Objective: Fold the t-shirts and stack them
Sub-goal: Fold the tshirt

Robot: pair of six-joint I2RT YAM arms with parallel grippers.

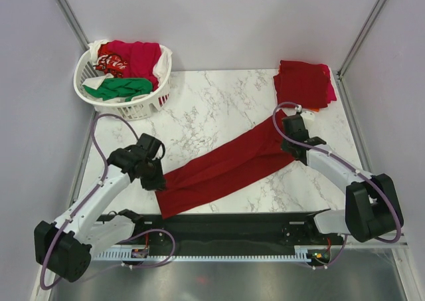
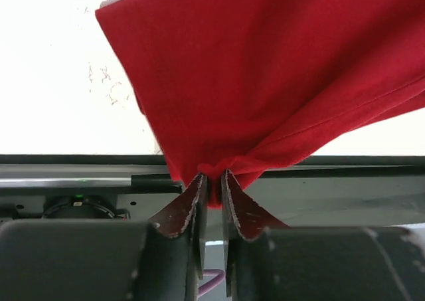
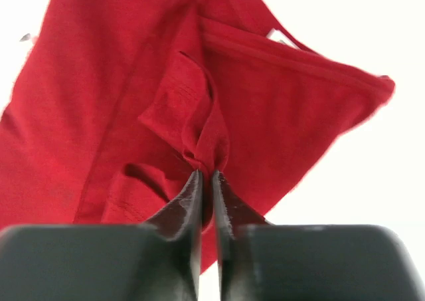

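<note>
Dark red t-shirt [image 1: 226, 168] is stretched in a long band across the table [image 1: 212, 108], well to the near-right of the basket [image 1: 89, 95]. Long axis runs diagonally, the near end closest to the basket's side and the far end away from it.

L hand [image 2: 211, 180] is clamped on a bunched bit of cloth at the near end. R hand [image 3: 204, 175] is pinched shut on a gathered fold at the far end. So each arm has its own end, w/ the shirt between them.

Folded stack [image 1: 303, 83] sits far right of the basket, at about the same depth and just beyond the R hand's end. R arm is clearly nearer to it, so I'd guess any carry goes that way along the axis.

More shirts [image 1: 133, 58] are heaped in the basket.

Hard to tell:
- whether the shirt's middle rests on the table or hangs just above it
- how many layers are in the band
- what the white fleck near the seam in the R wrist view is, poss. a label
- the orange edge under the stack, which is mostly hidden
</note>
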